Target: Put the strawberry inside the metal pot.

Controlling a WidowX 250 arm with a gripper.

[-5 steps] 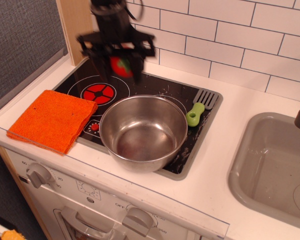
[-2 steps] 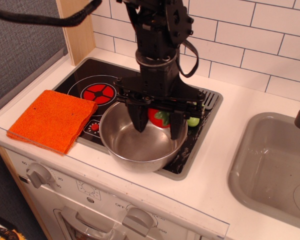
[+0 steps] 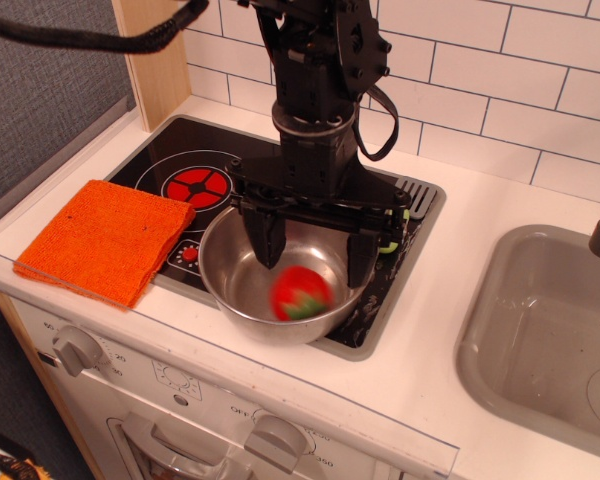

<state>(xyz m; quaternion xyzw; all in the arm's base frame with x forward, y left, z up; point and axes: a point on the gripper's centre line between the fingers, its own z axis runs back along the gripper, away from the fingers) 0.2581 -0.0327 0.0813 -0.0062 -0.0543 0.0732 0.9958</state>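
Note:
The strawberry [image 3: 300, 292] is red with a green cap and looks blurred. It lies low inside the metal pot [image 3: 230, 275], near the front wall, clear of the fingers. The pot is a shiny steel bowl standing on the black stovetop [image 3: 160, 160]. My gripper [image 3: 313, 252] hangs over the pot with its two black fingers [image 3: 265, 238] spread wide apart and nothing between them. The arm rises behind it and hides the pot's back rim.
A folded orange cloth [image 3: 105, 238] lies left of the pot. A red burner marking [image 3: 196, 185] is behind it. A green-handled spatula [image 3: 405, 205] shows right of the arm. A grey sink basin [image 3: 550, 330] is at the right. A tiled wall stands behind.
The gripper came from the back left to above the pot with the strawberry. Its fingers have now spread and the strawberry has dropped into the pot.

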